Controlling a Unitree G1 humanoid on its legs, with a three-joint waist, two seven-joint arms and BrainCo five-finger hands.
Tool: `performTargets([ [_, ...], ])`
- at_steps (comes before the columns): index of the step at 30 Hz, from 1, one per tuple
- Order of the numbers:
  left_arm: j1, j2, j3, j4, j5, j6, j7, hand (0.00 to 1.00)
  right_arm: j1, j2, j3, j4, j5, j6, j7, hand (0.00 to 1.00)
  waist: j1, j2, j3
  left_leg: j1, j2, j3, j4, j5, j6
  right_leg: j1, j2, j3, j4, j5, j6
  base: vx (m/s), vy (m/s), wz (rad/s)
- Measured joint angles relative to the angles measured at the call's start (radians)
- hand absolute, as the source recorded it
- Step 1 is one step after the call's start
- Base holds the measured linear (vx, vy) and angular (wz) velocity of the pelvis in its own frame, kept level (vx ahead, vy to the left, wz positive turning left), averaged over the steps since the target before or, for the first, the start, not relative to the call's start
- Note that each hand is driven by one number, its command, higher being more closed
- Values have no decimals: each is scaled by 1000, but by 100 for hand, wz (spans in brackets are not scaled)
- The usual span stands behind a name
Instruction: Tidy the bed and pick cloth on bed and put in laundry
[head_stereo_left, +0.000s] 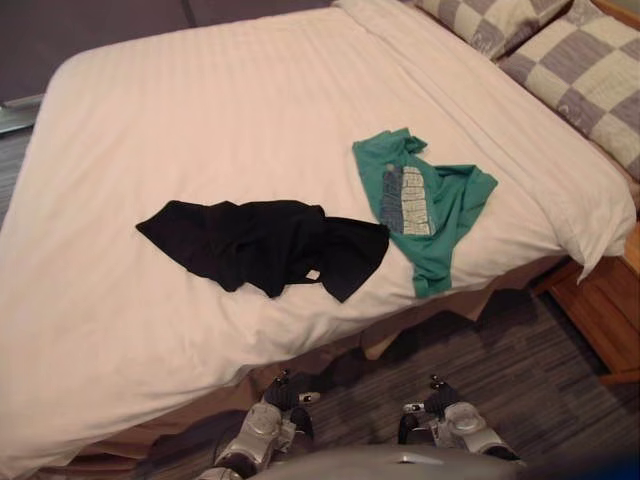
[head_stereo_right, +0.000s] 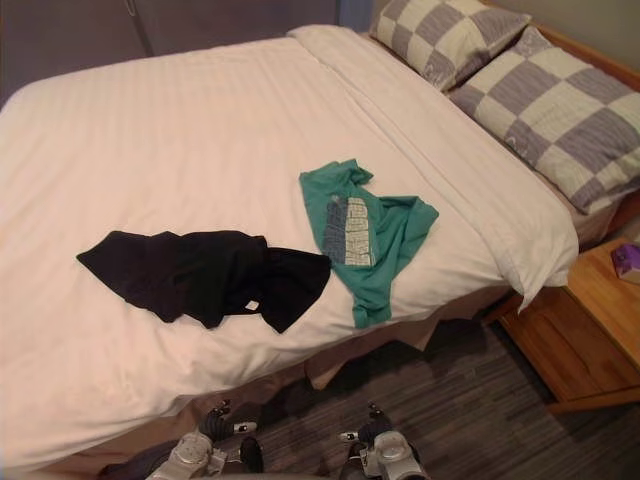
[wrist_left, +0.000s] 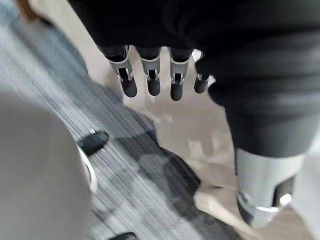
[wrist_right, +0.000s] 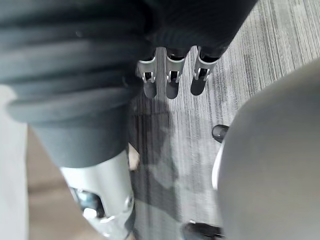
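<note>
Left robot hand (wrist_left: 151, 75) slack; rumpled black cloth (head_stereo_left: 262, 245), teal shirt (head_stereo_left: 425, 205).

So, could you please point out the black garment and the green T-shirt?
black garment (head_stereo_left: 260, 245), left eye view, its crumpled middle.
green T-shirt (head_stereo_left: 408, 202), left eye view, its printed front.

White bed (head_stereo_right: 200, 120), faint woven stripes. Black cloth (head_stereo_right: 200, 275) plain, small white tag. Green tee (head_stereo_right: 385, 245) with grey-and-white print block. Pillows (head_stereo_right: 560, 110) at the bed's head: grey-and-cream checks. Nightstand (head_stereo_right: 590, 330) beside the bed orange-brown wood. Floor (head_stereo_right: 450, 400) by the bed dark grey, streaked.
</note>
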Motion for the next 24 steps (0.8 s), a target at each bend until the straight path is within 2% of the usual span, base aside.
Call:
performTargets([
  [7, 7, -1, 39, 29, -42, 1, 0, 0, 16, 4, -40, 2, 40, 4, 1, 0, -6, -12, -8, 28, -14, -34, -7, 6, 9, 58, -8, -31, -27, 3, -1, 106, -10, 10],
  [8, 18, -13, 76, 38, -41, 1, 0, 0, 20, -11, -62, 5, 42, -3, 2, 0, -25, 22, -11, 58, -3, -58, -8, -8, -6, 113, 4, -54, -50, -9, -7, 23, -2, 10],
  [18, 29, -27, 110, 37, -77, 2, 7, 0, 23, -11, -109, 4, 55, 6, -25, 0, -28, 35, -5, 76, -4, -56, -8, -7, -5, 131, 2, -63, -32, -20, -12, 1, -1, 2],
  [21, 35, -38, 151, 37, -112, 11, 22, 0, 32, -9, -173, -4, 86, 21, -46, 0, -34, 40, -2, 86, -8, -80, -14, -7, -4, 139, -8, -100, 2, -66, -7, -29, -19, 33],
  [24, 50, -52, 263, 38, -182, 28, 33, 0, 45, -9, -279, -8, 130, 43, -65, 0, -32, 48, 3, 83, -13, -84, -14, -20, 10, 147, -19, -123, 23, -94, -5, 27, -2, 22],
])
